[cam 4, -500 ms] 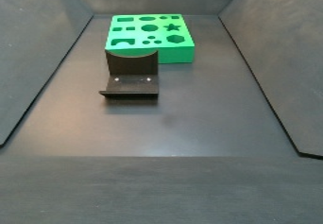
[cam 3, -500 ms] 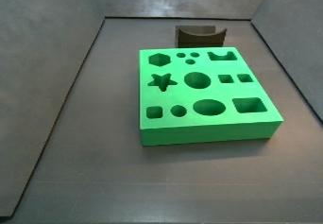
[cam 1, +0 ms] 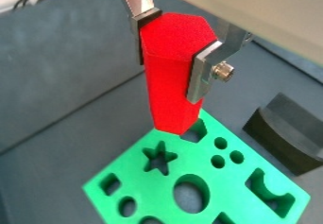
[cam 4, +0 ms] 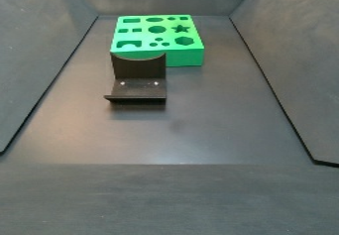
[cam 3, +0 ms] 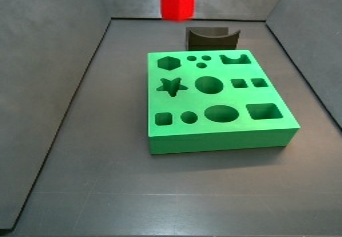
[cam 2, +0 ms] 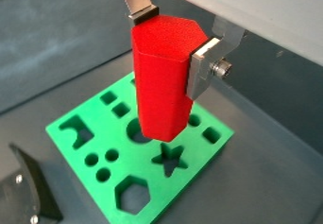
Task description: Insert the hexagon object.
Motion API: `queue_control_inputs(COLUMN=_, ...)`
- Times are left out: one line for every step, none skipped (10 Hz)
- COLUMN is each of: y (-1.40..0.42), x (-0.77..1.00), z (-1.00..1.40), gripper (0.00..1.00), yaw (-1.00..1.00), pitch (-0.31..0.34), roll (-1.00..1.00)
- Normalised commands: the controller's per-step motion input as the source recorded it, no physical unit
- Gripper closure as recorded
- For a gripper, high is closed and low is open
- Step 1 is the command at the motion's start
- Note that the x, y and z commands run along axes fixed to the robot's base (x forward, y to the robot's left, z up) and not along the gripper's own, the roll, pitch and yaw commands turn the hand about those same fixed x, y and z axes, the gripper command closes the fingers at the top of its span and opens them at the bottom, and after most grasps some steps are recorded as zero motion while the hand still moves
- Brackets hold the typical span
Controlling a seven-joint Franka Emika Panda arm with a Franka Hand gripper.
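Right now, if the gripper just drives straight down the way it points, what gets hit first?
Probably the green block. The gripper holds the red hexagon peg upright above it, so the peg's lower end would meet the block's top first; whether it lines up with the hexagon hole is unclear.

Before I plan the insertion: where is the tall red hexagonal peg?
The red hexagonal peg is clamped upright between the gripper fingers, raised above the green block with shaped holes in both wrist views; a side view shows its lower end at the frame's top edge.
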Motion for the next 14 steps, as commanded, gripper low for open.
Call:
queue_control_inputs(y=0.41, x=0.07, z=-0.86, gripper=1.00, yaw=0.34, pitch=-0.181, roll=0.00)
queue_control_inputs(y=0.38, x=0.00, z=-0.89, gripper=1.00, yaw=0.23, pitch=-0.169, roll=0.00)
queue_control_inputs(y=0.43, x=-0.01, z=-0.84, gripper=1.00, yaw=0.00, pitch=-0.107, roll=-0.05)
queue_control_inputs(y=0.37, x=0.00, z=-0.69, gripper=1.00, yaw=-0.07, pitch=-0.013, roll=-0.03)
queue_control_inputs(y=0.31, x=0.21, z=-0.66, gripper=1.00, yaw=-0.24, pitch=0.011, roll=0.00)
queue_control_inputs(y=0.32, x=0.17, z=-0.51, gripper=1.00, yaw=-0.23, pitch=0.059, roll=0.00)
queue_control_inputs(y=0.24, x=0.01, z=-0.51, gripper=1.00, yaw=-0.23, pitch=0.000, roll=0.00)
queue_control_inputs(y=0.18, x=-0.09, z=-0.55, gripper=1.00, yaw=-0.12, pitch=-0.073, roll=-0.10)
queue_control_inputs(y=0.12, x=-0.23, z=-0.37, gripper=1.00, yaw=0.00, pitch=-0.104, roll=-0.10)
queue_control_inputs(y=0.09, x=-0.19, z=-0.25, gripper=1.00, yaw=0.00, pitch=-0.066, roll=-0.12)
queue_control_inputs(y=0.07, x=-0.06, z=-0.20, gripper=1.00, yaw=0.00, pitch=-0.041, roll=-0.09)
queue_control_inputs(y=0.13, x=-0.12, z=-0.19, gripper=1.00, yaw=0.00, pitch=-0.051, roll=-0.08)
queue_control_inputs(y=0.13, x=-0.11, z=-0.25, gripper=1.00, yaw=0.02, pitch=-0.073, roll=-0.11)
queue_control_inputs(y=0.08, x=-0.09, z=-0.41, gripper=1.00, yaw=0.02, pitch=-0.110, roll=-0.07)
